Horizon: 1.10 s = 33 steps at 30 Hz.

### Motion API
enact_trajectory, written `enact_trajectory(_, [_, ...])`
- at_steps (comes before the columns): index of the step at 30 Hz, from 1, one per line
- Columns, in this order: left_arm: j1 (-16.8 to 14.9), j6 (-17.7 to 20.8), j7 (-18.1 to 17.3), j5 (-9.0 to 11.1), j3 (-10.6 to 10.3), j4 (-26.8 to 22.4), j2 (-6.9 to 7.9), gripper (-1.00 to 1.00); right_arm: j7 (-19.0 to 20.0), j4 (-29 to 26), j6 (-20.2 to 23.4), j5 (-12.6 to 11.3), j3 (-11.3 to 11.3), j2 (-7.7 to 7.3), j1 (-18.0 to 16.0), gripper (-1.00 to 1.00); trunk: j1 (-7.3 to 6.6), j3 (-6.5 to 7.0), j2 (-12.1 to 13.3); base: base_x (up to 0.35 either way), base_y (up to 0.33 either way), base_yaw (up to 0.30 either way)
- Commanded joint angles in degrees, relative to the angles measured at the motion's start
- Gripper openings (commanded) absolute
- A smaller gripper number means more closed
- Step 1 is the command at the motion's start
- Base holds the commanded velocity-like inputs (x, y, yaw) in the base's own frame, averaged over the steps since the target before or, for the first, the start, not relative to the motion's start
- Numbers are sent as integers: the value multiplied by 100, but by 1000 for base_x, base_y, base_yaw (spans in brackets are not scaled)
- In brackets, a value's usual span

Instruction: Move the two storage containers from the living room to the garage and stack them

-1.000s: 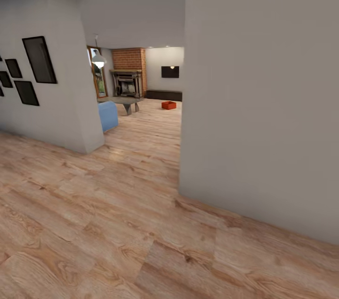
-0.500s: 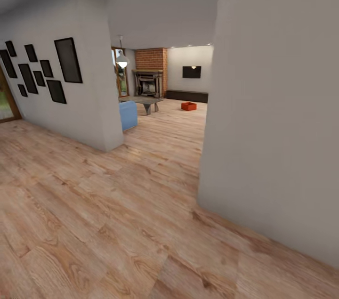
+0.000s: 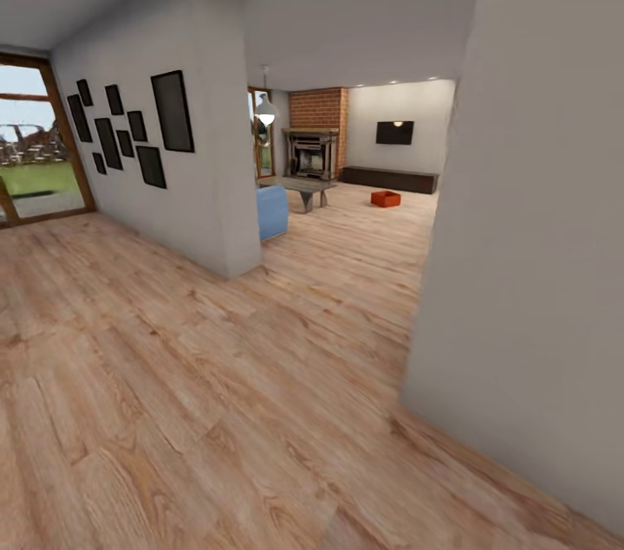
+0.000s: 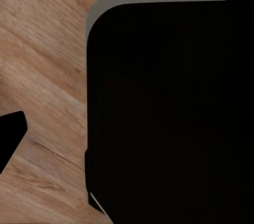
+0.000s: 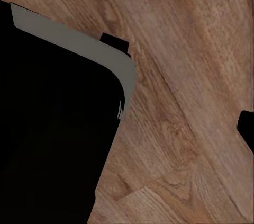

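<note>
I am looking from the head camera across a light wood plank floor that is running from the foreground through an opening into the living room beyond. A plain grey-white wall is standing close at the right of the view and is cutting off that side of the room. A second wall section is standing at the left of the opening, and I am seeing a cluster of dark picture frames hanging on its near face. Further left, a wood-framed window is showing grass and daylight outside.

Through the opening, I am reading a brick fireplace at the far wall, with a dark low cabinet running along the wall beside it and a dark wall panel mounted above the cabinet. A blue sofa is showing just beside the left wall's end, a coffee table is standing behind it, and a pendant lamp is hanging above them.

One orange-red storage container is sitting on the planks in the living room, in front of the low cabinet and well apart from my position.

In each wrist view I am seeing a large black body with a grey edge over the wood planks; I cannot tell how wide either claw is standing.
</note>
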Motion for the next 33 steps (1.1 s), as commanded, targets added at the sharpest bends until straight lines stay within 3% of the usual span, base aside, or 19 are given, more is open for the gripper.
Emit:
enact_trajectory(1, [-2, -5, 2, 14, 7, -1, -1, 100, 19, 18, -36, -60, 47, 2, -6, 100, 3, -5, -2, 322, 0, 270])
enact_trajectory(11, [-2, -5, 2, 14, 7, -2, -3, 100, 19, 18, -36, -57, 47, 2, -6, 100, 3, -5, -2, 321, 0, 232])
enact_trajectory(33, [-2, -5, 2, 14, 7, -1, 1, 100, 19, 18, -34, -52, 47, 2, -6, 100, 3, -5, -2, 321, 0, 7])
